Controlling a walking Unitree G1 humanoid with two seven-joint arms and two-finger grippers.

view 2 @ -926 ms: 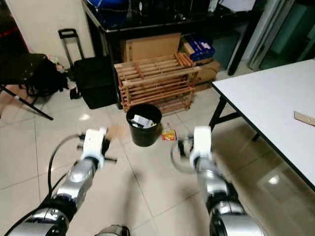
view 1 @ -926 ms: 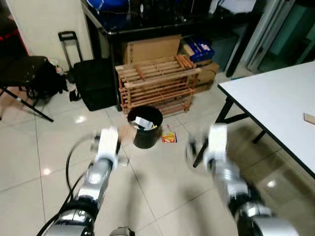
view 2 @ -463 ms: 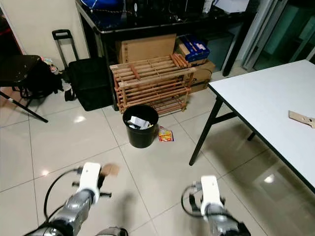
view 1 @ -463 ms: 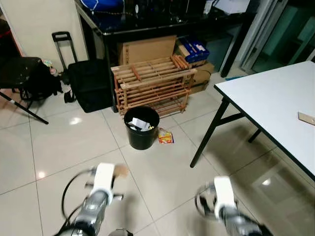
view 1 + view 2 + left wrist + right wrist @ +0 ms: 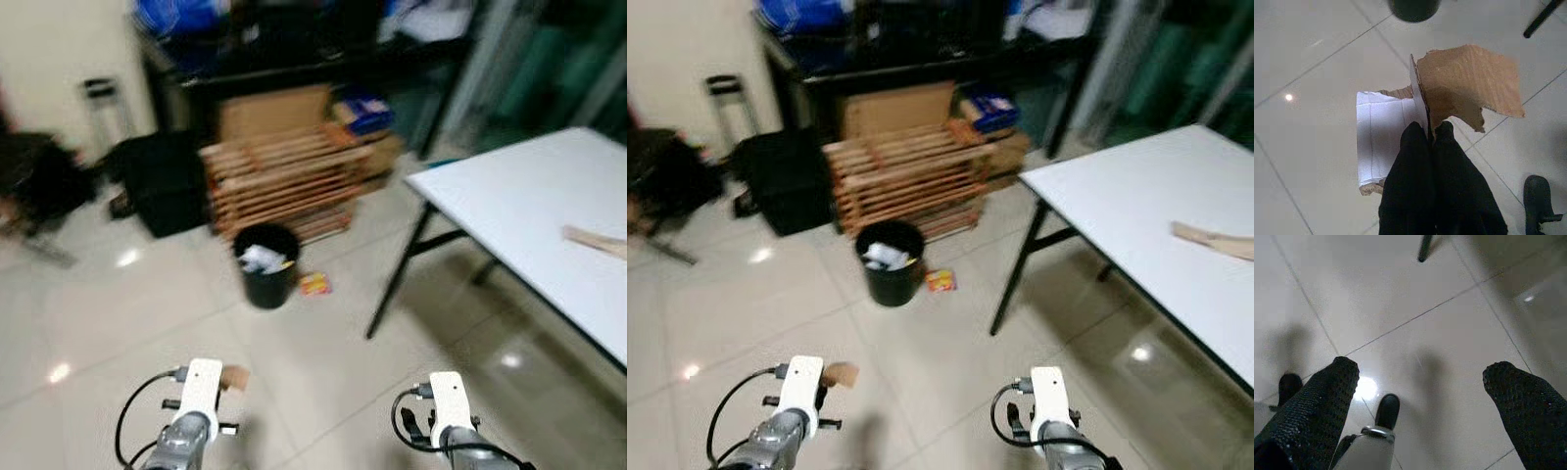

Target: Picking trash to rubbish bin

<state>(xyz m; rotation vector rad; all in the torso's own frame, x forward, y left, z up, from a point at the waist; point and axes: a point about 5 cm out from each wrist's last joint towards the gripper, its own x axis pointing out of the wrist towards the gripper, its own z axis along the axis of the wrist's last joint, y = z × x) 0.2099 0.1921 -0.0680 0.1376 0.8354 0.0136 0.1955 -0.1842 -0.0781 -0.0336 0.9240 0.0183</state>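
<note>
**Cardboard in the left tool, bin ahead on the floor**

The left tool [image 5: 1429, 134] is clenched on a torn piece of cardboard [image 5: 1469, 81], its two black fingers pinching the sheet edge-on so that the brown face fans out to one side and a white-backed part to the other. In the head views the same scrap [image 5: 233, 376] juts from the left arm low in the picture.

The rubbish bin [image 5: 265, 264], black and round with pale litter already inside, stands on the tiled floor ahead of the robot, just before the wooden rack [image 5: 279, 178]. Taking the bin as landmark: the held cardboard is nearer the robot and a little to the bin's left side, well apart from it; a small bright wrapper [image 5: 313, 284] lies on the floor just beside the bin's right; the white worktop [image 5: 534, 220] lies further right.

The right tool [image 5: 1420, 396] hangs released and empty over bare tiles. The left arm carries the load, so the coming move is probably an approach straight toward the bin.
</note>
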